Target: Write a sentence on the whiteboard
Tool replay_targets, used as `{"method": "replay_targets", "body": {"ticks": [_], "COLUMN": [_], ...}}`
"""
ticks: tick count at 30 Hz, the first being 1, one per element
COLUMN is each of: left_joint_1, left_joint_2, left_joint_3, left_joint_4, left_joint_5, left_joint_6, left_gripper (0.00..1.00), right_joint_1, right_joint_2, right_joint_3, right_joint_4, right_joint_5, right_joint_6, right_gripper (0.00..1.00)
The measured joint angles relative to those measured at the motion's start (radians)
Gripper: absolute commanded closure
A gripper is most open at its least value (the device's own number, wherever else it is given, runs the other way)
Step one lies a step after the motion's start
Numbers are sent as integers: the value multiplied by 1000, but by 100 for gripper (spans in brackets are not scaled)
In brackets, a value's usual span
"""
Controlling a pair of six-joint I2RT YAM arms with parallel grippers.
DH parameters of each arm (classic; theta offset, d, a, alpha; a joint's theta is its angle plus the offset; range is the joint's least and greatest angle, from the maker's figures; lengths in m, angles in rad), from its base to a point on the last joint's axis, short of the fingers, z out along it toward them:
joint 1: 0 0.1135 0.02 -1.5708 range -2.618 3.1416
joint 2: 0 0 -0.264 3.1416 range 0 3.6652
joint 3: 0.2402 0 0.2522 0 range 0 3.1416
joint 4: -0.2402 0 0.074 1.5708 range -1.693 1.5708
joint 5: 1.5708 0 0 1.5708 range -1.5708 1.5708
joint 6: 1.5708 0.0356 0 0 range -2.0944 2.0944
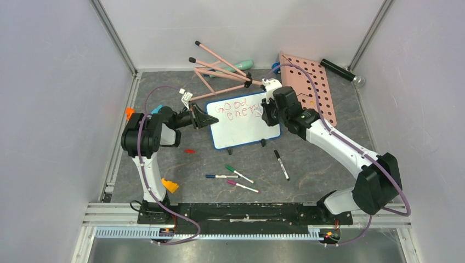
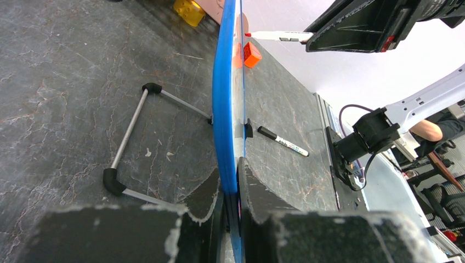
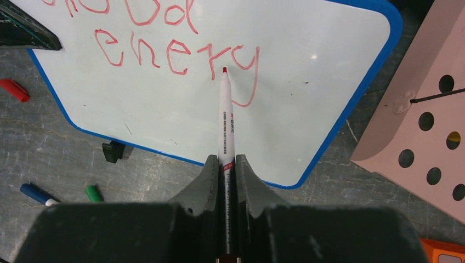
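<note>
Right hand (image 3: pixel 225 162) grips marker (image 3: pixel 225 118), whiteboard (image 3: pixel 312 82) just ahead.

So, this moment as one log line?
left end effector clamps whiteboard rim | right end effector holds red marker | sentence reads: good energ

Plain pale grey panel walls (image 1: pixel 49 82) enclose a dark grey marbled tabletop (image 1: pixel 318 181) (evenly lit), joined at the corners by silver aluminium posts (image 1: pixel 113 35).

Left arm (image 1: pixel 143 137): elbow folded, forearm reaching inward. Left end effector (image 1: pixel 205 119): pinched on the whiteboard (image 1: pixel 247 134) rim. Right arm (image 1: pixel 340 145): stretched forward-left. Right end effector (image 3: pixel 226 163): clamped on the red marker (image 3: pixel 225 115).
</note>
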Motion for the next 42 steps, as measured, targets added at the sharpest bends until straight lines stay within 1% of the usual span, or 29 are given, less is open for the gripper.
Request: {"method": "replay_targets", "body": {"ticks": [15,42], "left_joint_1": [0,0], "left_joint_2": [0,0], "left_joint_3": [0,0], "left_joint_4": [0,0], "left_joint_5": [0,-1], "left_joint_6": [0,0], "left_gripper": [98,98], "right_joint_1": [0,-13], "right_joint_2": [15,39], "right_joint_3": [60,61], "right_joint_4": [0,-3], "right_joint_5": [30,87], "right_joint_6": [-1,0], "right_gripper": [100,100]}}
